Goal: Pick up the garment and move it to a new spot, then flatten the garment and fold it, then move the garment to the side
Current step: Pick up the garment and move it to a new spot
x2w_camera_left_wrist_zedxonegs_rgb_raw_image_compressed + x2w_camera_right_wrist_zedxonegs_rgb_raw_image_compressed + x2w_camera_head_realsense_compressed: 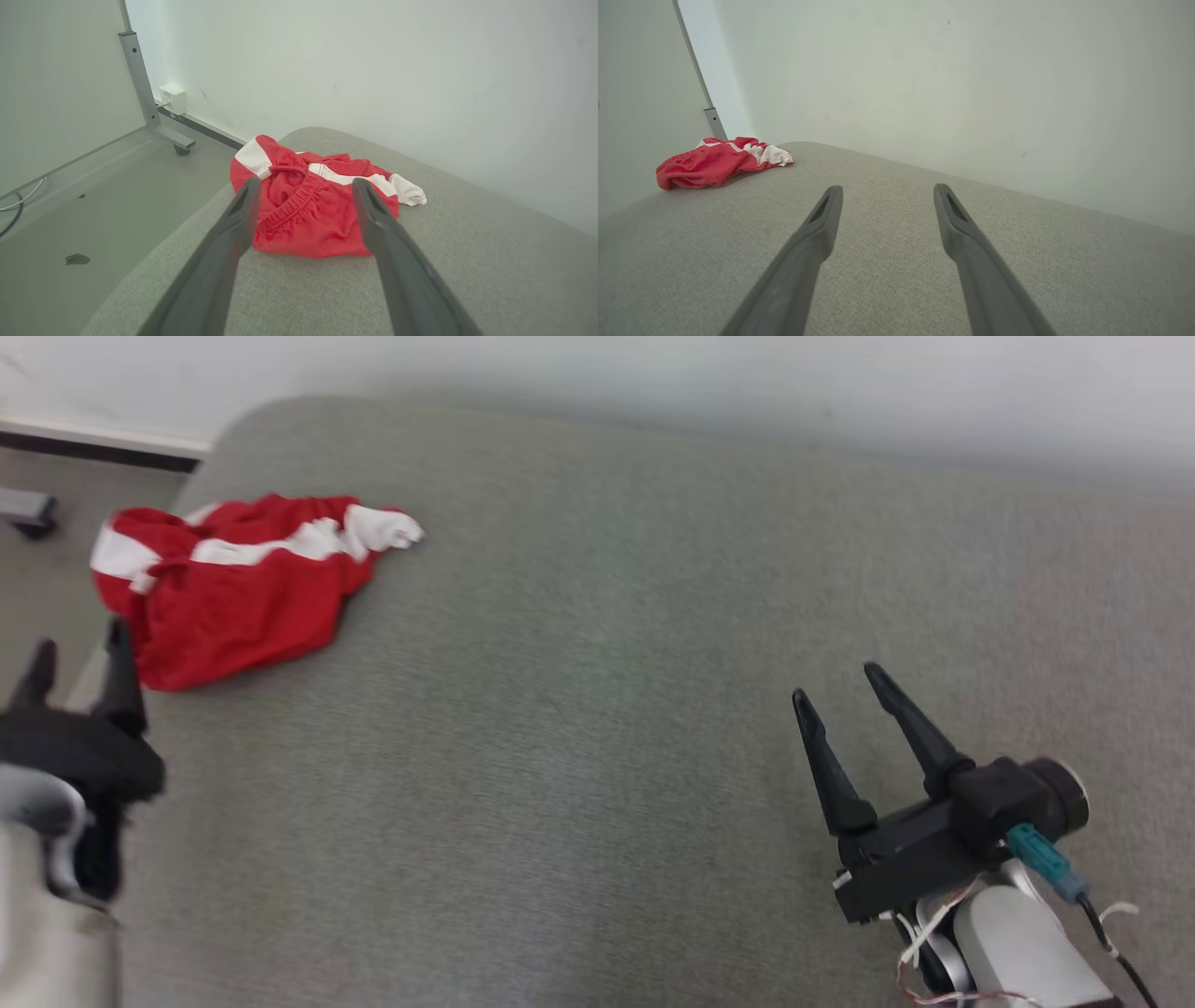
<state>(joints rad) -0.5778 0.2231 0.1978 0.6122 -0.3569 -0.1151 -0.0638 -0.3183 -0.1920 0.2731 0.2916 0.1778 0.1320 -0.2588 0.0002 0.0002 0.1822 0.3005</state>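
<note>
Over on the left, the left tool stands with its two dark fingers spread wide and nothing between them, right at the edge of the grey upholstered surface. The red and white garment lies crumpled just ahead of its tips, near the surface's rounded corner. That tool's own camera picks out the garment's gathered elastic waistband, blurred from the head, plus a metal post on a castor foot, a white wall box and a cable on the bare floor. Further right, the right tool is just as wide open and empty over bare fabric, with the garment well apart, far off to its left. The head view catches a teal plug at its wrist. A plain pale wall runs behind the surface.
</note>
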